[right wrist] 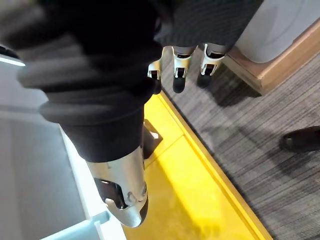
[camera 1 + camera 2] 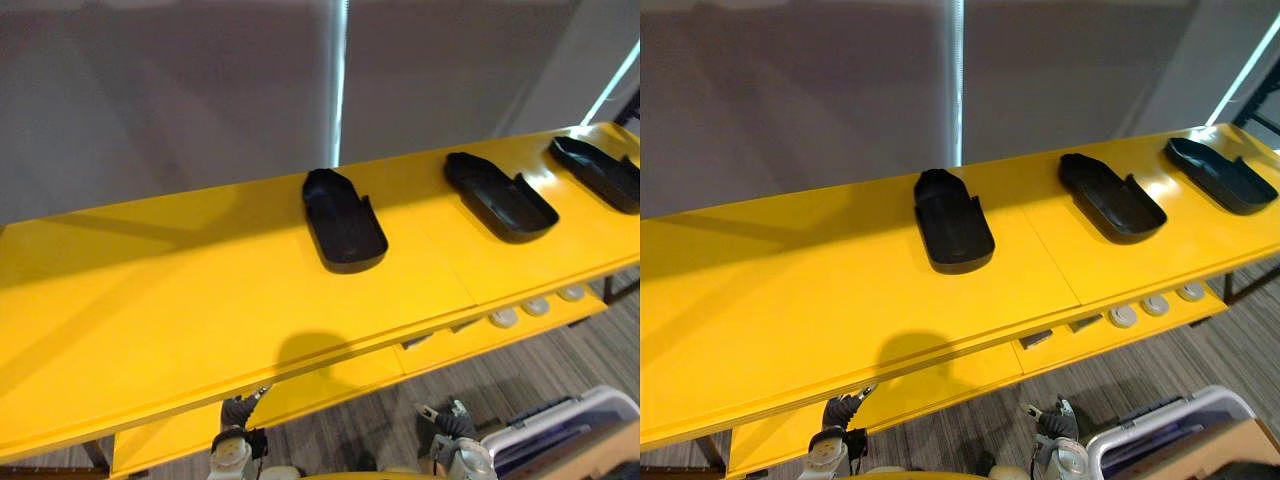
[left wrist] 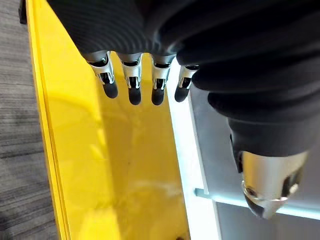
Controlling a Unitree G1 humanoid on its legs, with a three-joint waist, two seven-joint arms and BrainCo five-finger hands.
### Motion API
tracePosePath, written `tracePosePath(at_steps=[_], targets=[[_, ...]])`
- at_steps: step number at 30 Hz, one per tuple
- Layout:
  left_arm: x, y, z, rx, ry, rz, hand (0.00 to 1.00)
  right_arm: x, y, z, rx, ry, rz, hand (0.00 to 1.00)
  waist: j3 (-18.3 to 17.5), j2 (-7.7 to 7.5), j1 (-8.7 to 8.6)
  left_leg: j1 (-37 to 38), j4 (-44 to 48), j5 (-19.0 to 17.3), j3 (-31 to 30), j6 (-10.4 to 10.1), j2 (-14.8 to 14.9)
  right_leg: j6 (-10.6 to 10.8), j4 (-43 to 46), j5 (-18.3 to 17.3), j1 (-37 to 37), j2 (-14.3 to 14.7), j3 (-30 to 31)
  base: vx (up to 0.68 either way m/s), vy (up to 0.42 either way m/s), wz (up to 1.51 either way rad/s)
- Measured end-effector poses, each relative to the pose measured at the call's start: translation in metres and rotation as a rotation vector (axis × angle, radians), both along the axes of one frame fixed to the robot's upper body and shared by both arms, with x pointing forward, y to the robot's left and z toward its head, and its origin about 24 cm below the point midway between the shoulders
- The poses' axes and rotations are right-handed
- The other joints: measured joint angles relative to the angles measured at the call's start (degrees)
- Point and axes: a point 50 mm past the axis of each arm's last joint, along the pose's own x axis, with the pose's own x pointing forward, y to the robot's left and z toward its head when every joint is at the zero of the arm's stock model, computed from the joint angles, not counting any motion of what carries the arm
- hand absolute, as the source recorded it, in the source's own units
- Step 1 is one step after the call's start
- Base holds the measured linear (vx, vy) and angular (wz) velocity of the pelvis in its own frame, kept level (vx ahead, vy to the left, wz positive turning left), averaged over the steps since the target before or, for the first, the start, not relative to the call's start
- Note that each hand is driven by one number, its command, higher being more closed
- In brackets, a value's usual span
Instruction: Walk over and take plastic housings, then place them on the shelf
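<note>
- A long glossy yellow bench [image 2: 150, 300] runs from 9 to 3 o'clock below grey wall panels [image 2: 150, 90]. A lower yellow shelf [image 2: 330, 385] shows under its front edge, above grey striped carpet.
- Three shallow black plastic housings lie hollow side up on the bench, well apart: the nearest housing [image 2: 343, 222] at centre, the second housing [image 2: 500, 196] at 2 o'clock and the third housing [image 2: 598, 172] at 3 o'clock.
- The left robot hand [image 3: 132, 75] and the right robot hand [image 1: 179, 62] hang at 6 o'clock, below the bench's front edge. Both have relaxed fingers and grasp nothing.
- The step in hand looks like turning right to fetch the next housing. A robot hand would need to rise clear of the front lip before going forward, so it does not knock the edge.
- The nearest housing's long axis runs from 11 to 5 o'clock, rounded narrow end away and broad end towards the robot. The other two lie closer to 10 to 4.
- Pinching across the short width, over the raised side walls near the middle, should keep it level.
</note>
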Motion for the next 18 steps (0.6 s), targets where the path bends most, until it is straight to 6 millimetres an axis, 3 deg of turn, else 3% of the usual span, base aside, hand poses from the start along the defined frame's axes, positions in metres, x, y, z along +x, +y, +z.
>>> tracePosePath(at_steps=[3,5,8,11,13,15,16,17,18], targets=[[0.004,-0.002,0.002,0.001,-0.011,-0.016,0.0,0.006,0.002,0.002,0.0,-0.014,0.016,0.0,0.9,-0.1,-0.04,-2.1,3.9,-1.7,2.4,1.0,-0.1,1.0,0.7,1.5,-2.2,0.4,3.8,-0.1,0.097,-0.66],[0.012,-0.002,0.005,0.005,-0.036,-0.021,0.0,0.023,0.007,0.007,0.001,-0.052,0.048,0.0,2.9,-0.31,0.33,-4.6,6.9,-2.7,5.4,2.2,0.0,2.3,0.4,4.3,-4.5,1.0,8.7,-0.17,0.151,-1.04],[0.016,-0.003,0.007,0.005,-0.048,-0.025,0.0,0.036,0.012,0.012,0.003,-0.08,0.074,0.0,3.8,-0.17,0.38,-6.7,8.3,-3.0,10.6,3.6,1.2,3.1,1.8,4.7,-7.3,0.0,7.0,-0.2,0.11,-0.79],[0.019,-0.003,0.008,0.007,-0.056,-0.034,0.0,0.03,0.01,0.01,-0.003,-0.06,0.077,0.0,3.9,0.34,1.66,-6.4,7.3,-2.7,13.8,4.4,1.8,3.8,20.1,-4.6,-8.2,-3.4,-0.1,-0.18,0.074,-0.5],[0.02,-0.004,0.009,0.007,-0.058,-0.043,0.0,0.024,0.01,0.007,-0.003,-0.045,0.075,0.0,3.4,-0.3,1.81,-6.2,6.5,-2.1,13.9,3.9,1.2,4.5,24.2,-8.7,-5.6,-5.2,-0.8,-0.06,-0.021,-0.15],[0.018,-0.002,0.008,0.011,-0.051,-0.042,0.0,0.02,0.01,0.005,-0.002,-0.029,0.074,0.0,2.6,-1.31,2.15,-7.0,6.2,-1.3,14.1,3.5,0.6,4.9,20.6,-10.6,-1.4,-6.5,-1.2,-0.03,-0.092,-0.18],[0.017,0.0,0.007,0.019,-0.044,-0.043,0.0,0.02,0.01,0.005,-0.002,-0.027,0.074,0.0,1.7,-2.47,1.92,-7.9,5.2,-0.1,14.0,3.1,-0.4,5.2,14.5,-11.9,0.4,-7.4,-1.9,-0.03,-0.145,-0.07],[0.014,0.004,0.003,0.03,-0.018,-0.052,0.0,0.021,0.007,0.005,-0.009,-0.021,0.073,0.0,1.1,-3.41,1.86,-8.5,4.3,1.6,12.6,2.6,-2.0,4.0,9.4,-12.6,1.7,-8.0,-2.7,0.01,-0.139,-0.07],[0.015,0.001,0.001,0.025,-0.006,-0.059,0.0,0.021,0.002,0.004,-0.019,-0.011,0.072,0.0,1.1,-2.85,1.77,-8.6,4.0,2.2,10.5,2.6,-2.1,3.8,8.2,-12.1,1.9,-7.7,-2.7,0.0,-0.18,-0.1]])
